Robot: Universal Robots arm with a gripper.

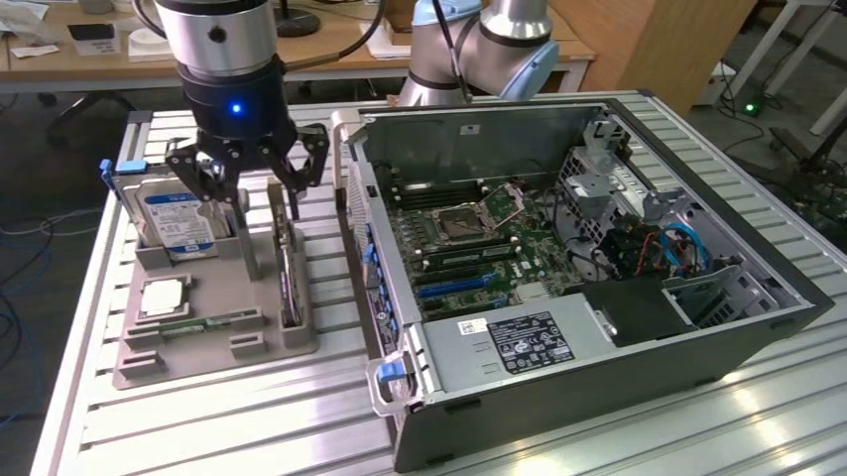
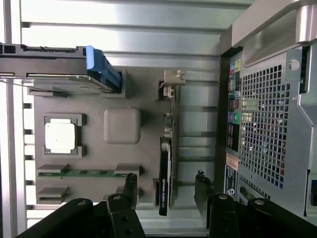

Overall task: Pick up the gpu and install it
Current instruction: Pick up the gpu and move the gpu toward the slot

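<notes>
Counter, exterior view: ribbed metal counter (image 1: pixel 198 426) carrying a grey holder (image 1: pixel 166 362), with an open computer case (image 1: pixel 636 377) on the exterior view's right.
Gpu, exterior view: the gpu (image 1: pixel 286 283) stands on edge in a slot of the holder, on the side nearest the case.
Claw, exterior view: the claw (image 1: pixel 260 203) hangs above the holder, fingers spread apart, holding nothing.
Gpu, wrist view: the gpu (image 2: pixel 165 168) is seen edge-on as a thin strip lined up between the spread fingers (image 2: pixel 130 191), pale bracket at its other end.
Handling: probably light and stiff, yet fragile; bare board parts would bruise easily.
Grip: best across the two flat faces near the top edge, clear of bracket and contact strip.
Risk: the thin card may tilt or bind in its slot if pinched off-centre.
</notes>
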